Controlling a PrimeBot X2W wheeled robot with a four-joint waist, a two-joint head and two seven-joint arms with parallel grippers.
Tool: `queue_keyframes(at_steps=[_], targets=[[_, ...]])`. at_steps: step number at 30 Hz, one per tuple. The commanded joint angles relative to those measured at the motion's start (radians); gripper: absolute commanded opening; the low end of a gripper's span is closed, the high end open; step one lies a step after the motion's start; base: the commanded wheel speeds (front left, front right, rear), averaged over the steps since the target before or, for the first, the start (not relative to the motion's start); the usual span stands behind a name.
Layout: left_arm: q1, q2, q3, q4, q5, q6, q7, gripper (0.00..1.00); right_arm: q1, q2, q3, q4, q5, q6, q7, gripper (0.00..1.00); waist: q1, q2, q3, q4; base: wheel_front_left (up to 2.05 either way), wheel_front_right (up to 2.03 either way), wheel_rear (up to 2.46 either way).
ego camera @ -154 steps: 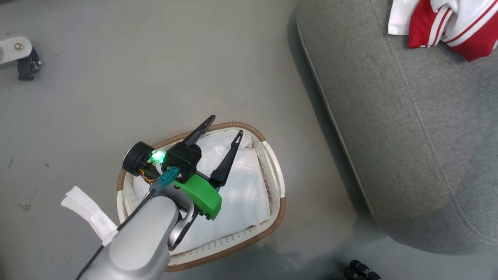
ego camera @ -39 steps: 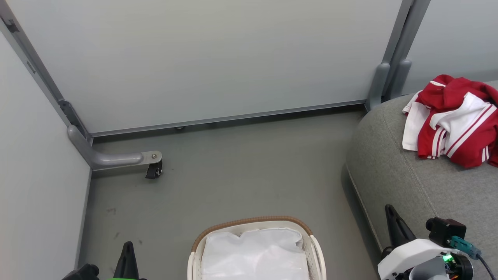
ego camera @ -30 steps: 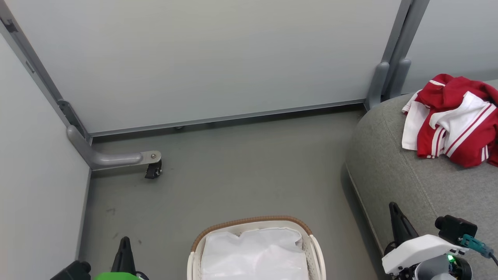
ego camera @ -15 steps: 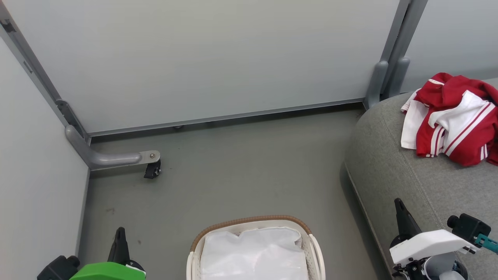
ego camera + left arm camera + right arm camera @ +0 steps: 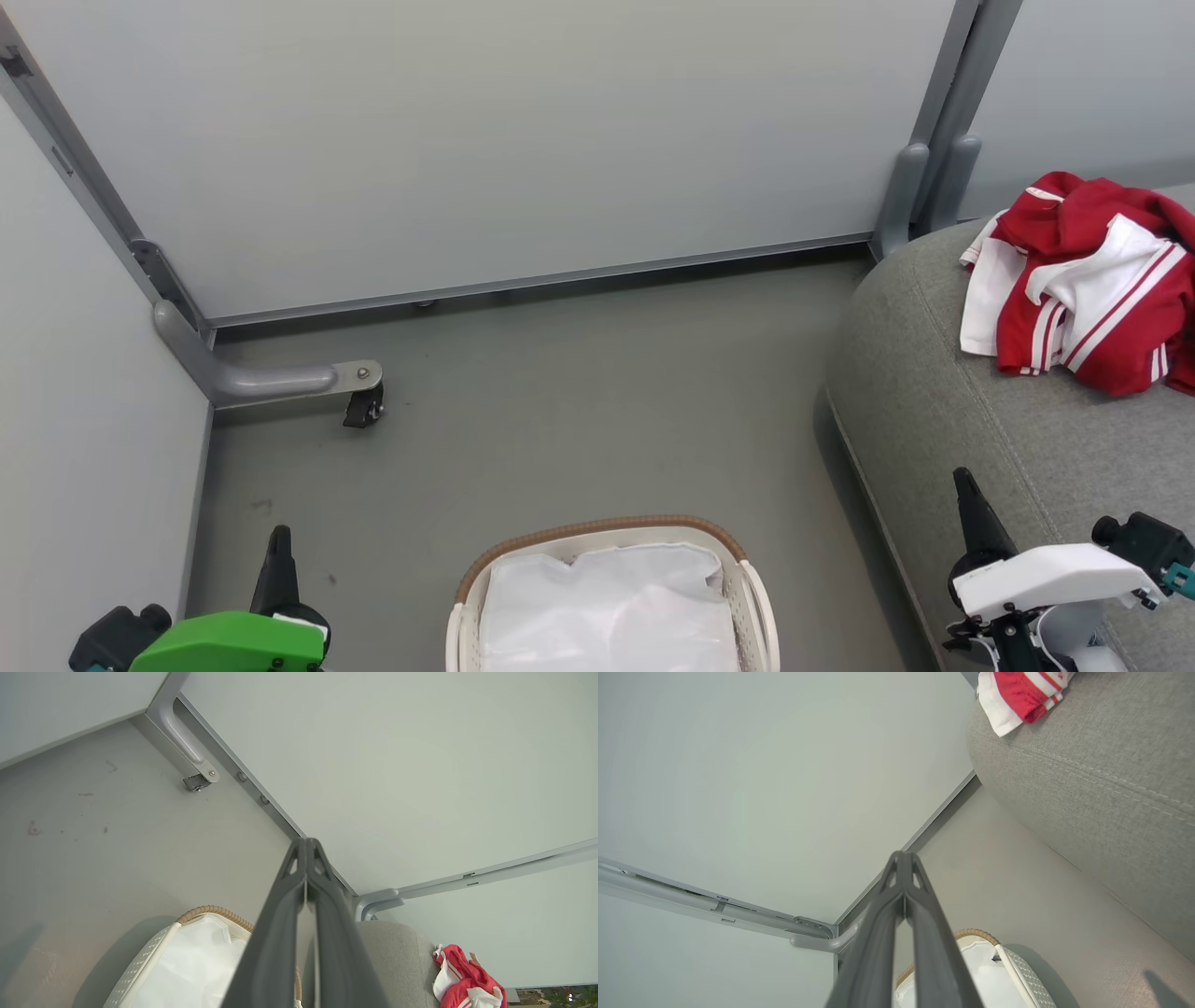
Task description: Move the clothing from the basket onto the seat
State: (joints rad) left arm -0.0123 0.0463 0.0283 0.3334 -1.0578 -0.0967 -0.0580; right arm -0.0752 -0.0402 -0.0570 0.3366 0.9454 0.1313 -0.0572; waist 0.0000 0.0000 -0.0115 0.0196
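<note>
Clothing (image 5: 1083,280) lies in a rumpled red-and-white heap at the far right, on the seat (image 5: 971,439), well apart from the basket (image 5: 597,534). The basket sits on the floor (image 5: 560,420) near you with just its white liner (image 5: 607,607) showing inside. Its near end is cut off, so you can't be sure it is fully emptied. Both claws are pressed together and carry nothing: the left gripper (image 5: 277,551) hangs at the near left over the floor, the right gripper (image 5: 963,490) at the near right by the seat's edge. If you need to shift the heap, expect it to be light, limp and a bit slick, draping rather than holding shape. Pinch a thick bunched fold near its middle, not a loose white hem, so it lifts as one piece.
</note>
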Motion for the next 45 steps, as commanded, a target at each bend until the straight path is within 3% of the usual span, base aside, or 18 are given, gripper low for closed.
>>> queue_keyframes(at_steps=[1,45], targets=[[-0.032,0.003,0.007,-0.014,-0.024,-0.005,0.007,0.00,-0.025,-0.007,-0.006,-0.017,0.030,0.000,0.007,0.00,0.0000,0.0000,0.000,0.000,0.00,0.00,0.00],[-0.081,0.005,0.061,-0.066,-0.378,-0.027,0.119,0.00,-0.035,-0.011,-0.042,-0.070,0.456,-0.001,0.119,0.00,0.0000,0.0000,0.009,-0.012,0.00,0.00,0.00]])
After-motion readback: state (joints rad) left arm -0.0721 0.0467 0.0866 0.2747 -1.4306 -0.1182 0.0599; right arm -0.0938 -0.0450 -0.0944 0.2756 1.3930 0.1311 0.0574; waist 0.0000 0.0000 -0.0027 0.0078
